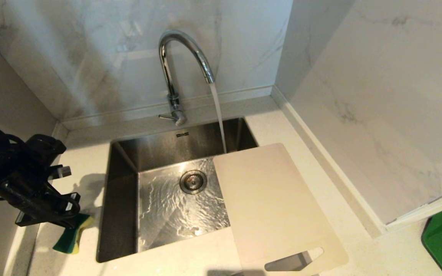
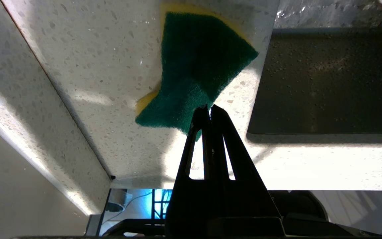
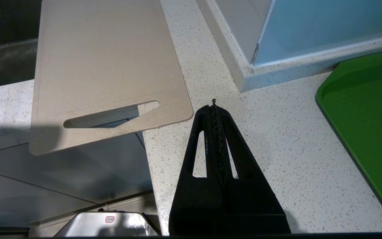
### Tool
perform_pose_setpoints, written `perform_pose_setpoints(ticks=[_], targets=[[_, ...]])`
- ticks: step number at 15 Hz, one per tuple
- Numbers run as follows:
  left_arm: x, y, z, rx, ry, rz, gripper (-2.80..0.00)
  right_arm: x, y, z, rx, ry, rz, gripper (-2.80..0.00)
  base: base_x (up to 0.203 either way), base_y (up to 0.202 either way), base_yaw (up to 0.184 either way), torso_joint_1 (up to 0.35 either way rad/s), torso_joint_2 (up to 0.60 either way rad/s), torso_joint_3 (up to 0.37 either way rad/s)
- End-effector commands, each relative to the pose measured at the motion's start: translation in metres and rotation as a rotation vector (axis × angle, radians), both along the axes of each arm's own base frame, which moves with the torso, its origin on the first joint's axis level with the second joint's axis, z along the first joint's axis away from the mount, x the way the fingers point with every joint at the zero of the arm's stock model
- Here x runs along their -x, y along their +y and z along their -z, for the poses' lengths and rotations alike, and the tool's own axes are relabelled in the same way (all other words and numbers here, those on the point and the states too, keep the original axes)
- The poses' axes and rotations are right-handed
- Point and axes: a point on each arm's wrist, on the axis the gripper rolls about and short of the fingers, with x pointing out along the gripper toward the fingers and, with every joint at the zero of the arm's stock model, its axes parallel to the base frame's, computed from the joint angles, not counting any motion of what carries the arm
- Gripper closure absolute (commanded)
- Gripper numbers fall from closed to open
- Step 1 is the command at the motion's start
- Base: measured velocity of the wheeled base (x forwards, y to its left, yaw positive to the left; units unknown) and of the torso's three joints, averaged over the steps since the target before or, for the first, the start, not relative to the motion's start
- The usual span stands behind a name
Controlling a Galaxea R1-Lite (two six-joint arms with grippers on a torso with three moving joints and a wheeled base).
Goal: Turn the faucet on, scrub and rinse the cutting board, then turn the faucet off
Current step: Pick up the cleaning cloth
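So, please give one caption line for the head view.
Faucet running beside cutting board; shut left gripper above sponge.

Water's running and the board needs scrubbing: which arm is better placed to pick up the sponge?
Left. The left claw, shut, hangs right above the green-and-yellow sponge. The right claw sits beyond the cream plastic cutting board.

Faucet (image 1: 184,50): shiny chrome.
Cutting board (image 1: 278,207): plain cream-white.
Sink (image 1: 121,184): brushed steel grey, dark drain ring.
Sponge (image 2: 197,69): dark green scrub face, yellow underside.
Worktop (image 3: 277,146): off-white with fine grey speckle.
Wall (image 1: 378,76): white marble, faint grey veining.
Tray (image 3: 370,113): bright green.
Left gripper (image 2: 209,108), right gripper (image 3: 214,106): black.
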Motion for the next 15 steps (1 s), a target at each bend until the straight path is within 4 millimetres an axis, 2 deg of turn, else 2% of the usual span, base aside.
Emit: perform_pose_setpoints(ticks=[1,9,10,15], targets=[[-0.001,0.000,0.002,0.000,0.013,-0.002,0.00,0.000,0.000,0.000,0.000,-0.001,-0.001,0.00,0.000,0.000,0.000,0.000,0.00,0.000],[0.000,0.000,0.000,-0.026,-0.006,0.054,0.00,0.000,0.000,0.000,0.000,-0.001,-0.001,0.00,0.000,0.000,0.000,0.000,0.00,0.000],[-0.001,0.001,0.000,-0.029,-0.010,0.060,-2.80,0.000,0.000,0.000,0.000,-0.001,-0.001,0.00,0.000,0.000,0.000,0.000,0.00,0.000],[-0.001,0.013,0.004,-0.058,-0.021,0.111,-2.80,0.000,0.000,0.000,0.000,-0.001,-0.001,0.00,0.000,0.000,0.000,0.000,0.00,0.000]])
